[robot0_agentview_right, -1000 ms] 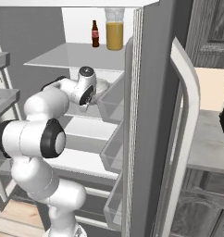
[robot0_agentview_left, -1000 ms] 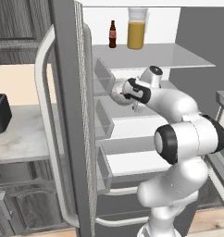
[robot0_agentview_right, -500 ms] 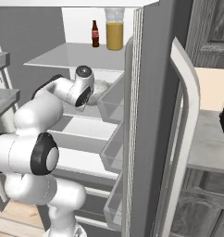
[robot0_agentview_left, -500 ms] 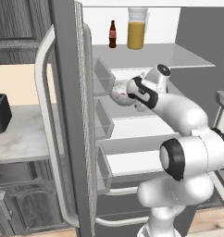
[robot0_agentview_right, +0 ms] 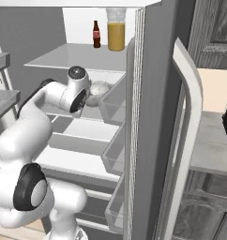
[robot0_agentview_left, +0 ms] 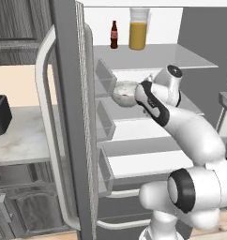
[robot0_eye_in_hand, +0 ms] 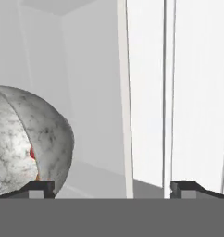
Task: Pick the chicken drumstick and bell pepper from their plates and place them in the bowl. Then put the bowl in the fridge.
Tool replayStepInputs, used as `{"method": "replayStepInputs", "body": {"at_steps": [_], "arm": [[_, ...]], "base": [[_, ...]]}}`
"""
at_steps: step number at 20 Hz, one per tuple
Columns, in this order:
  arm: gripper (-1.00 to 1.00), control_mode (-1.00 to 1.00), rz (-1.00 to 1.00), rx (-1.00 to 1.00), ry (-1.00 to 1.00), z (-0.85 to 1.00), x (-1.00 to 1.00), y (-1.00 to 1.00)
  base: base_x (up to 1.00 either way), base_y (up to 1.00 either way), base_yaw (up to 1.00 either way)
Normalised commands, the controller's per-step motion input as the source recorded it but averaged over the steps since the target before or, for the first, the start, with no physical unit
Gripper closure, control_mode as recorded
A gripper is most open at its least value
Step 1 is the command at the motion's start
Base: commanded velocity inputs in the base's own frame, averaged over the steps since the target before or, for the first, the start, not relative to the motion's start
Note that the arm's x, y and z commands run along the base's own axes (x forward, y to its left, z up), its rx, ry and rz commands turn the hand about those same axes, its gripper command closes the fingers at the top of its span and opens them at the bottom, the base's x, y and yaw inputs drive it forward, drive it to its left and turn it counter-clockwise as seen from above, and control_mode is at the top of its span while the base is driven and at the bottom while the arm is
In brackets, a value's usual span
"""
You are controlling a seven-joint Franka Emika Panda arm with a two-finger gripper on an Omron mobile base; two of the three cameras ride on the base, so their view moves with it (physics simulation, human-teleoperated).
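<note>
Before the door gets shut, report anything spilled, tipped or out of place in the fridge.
Nothing stands out. The bowl sits upright on the middle shelf, red food inside; the bottle and juice jug stand upright above. The open gripper is off the bowl.

Legible text: none | bottle (robot0_agentview_left: 114, 34) on the top fridge shelf: red label band, no readable lettering | jug (robot0_agentview_left: 138, 29) beside it: unmarked | fridge door (robot0_agentview_right: 153, 117): no brand, number or sign

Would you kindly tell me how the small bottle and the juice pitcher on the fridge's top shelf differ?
The bottle is dark, slim and short; the pitcher is clear, wide and taller, holding orange liquid. The bottle stands left of the pitcher. Both stand upright on the top shelf.
</note>
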Motion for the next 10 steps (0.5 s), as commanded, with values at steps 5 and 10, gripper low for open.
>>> {"method": "replayStepInputs", "body": {"at_steps": [5, 10], "arm": [[-1.0, -1.0, 0.0, -0.04, -0.01, 0.0, -0.87, -0.04], [-1.0, -1.0, -0.02, -0.05, -0.05, -0.04, -0.92, 0.0]], "base": [[0.0, 0.0, 0.0], [0.0, 0.0, 0.0]]}}
